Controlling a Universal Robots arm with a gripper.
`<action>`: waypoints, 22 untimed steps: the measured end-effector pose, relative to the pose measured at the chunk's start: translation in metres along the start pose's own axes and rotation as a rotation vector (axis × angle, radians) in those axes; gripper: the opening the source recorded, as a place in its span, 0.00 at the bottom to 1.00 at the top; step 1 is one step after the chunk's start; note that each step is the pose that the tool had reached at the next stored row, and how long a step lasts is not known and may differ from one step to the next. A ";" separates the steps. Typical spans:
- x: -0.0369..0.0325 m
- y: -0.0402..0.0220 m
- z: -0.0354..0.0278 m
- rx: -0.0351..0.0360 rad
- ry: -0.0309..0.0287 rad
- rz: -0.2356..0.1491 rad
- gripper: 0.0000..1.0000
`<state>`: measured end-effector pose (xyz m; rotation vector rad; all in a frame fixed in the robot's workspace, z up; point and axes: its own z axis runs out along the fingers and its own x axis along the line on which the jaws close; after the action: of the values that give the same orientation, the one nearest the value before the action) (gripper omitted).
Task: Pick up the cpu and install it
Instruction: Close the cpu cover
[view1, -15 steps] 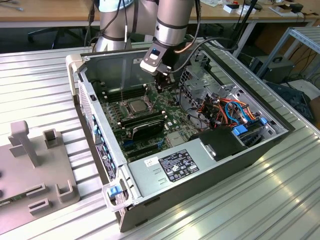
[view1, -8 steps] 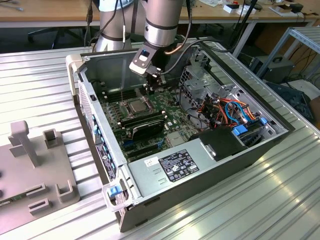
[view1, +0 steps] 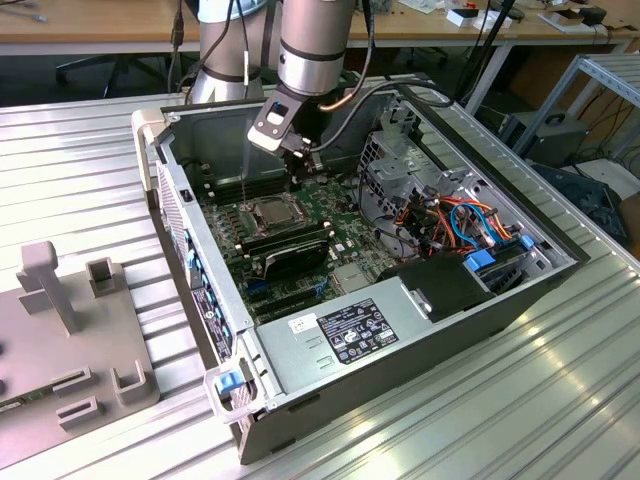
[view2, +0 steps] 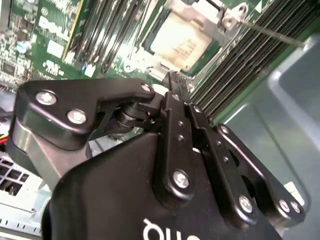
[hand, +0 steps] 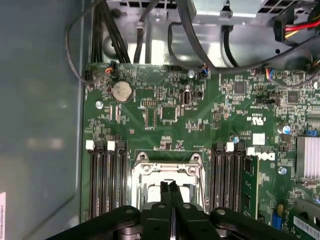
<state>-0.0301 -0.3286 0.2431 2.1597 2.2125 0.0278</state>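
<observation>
- The gripper (view1: 302, 158) hangs on the arm inside the open computer case (view1: 172, 190), low over the motherboard (view1: 345, 225).
- In both wrist views its two black fingers are pressed together with nothing between them (view2: 172, 81) (hand: 170, 186).
- The cpu (view1: 270, 211) lies flat in the socket near the middle of the board, its pale metal top up (view2: 181, 44) (hand: 151, 193).
- The fingertips point at the cpu and sit beside it, over the edge of the socket's frame; I cannot tell whether they touch it.
- The socket's metal frame (view2: 220, 17) lies flat around the chip, and its thin lever (view2: 272, 34) stands free.
- Rows of memory slots (hand: 107, 175) flank the socket on both sides.
- The case lies on its side on a ribbed metal bench (view1: 80, 170), with a grey fixture (view1: 60, 330) at the exterior view's left.
</observation>
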 end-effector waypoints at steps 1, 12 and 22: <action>0.0002 -0.0051 0.0027 0.0000 -0.0001 0.000 0.11; 0.0014 -0.0409 0.0178 0.0000 -0.0001 0.000 0.11; 0.0019 -0.0491 0.0296 0.0000 0.0000 0.000 0.11</action>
<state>-0.0778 -0.3286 0.2111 2.1597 2.2124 0.0278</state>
